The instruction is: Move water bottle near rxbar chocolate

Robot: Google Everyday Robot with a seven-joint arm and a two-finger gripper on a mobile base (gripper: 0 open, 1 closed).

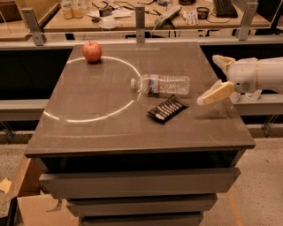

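The water bottle (161, 84) lies on its side on the brown table (88, 132), white cap pointing left, label band near the cap. The rxbar chocolate (168, 108), a black wrapper with white lettering, lies just in front of the bottle, almost touching it. My gripper (208, 80) is at the table's right edge, to the right of the bottle's base and apart from it. It is open and empty, with one cream finger (223, 62) above and one (214, 93) below.
A red apple (92, 51) sits at the table's far left on a bright ring of light. Behind the table runs a railing with posts, and beyond it a cluttered bench (132, 13) with small bottles. Drawers are under the table.
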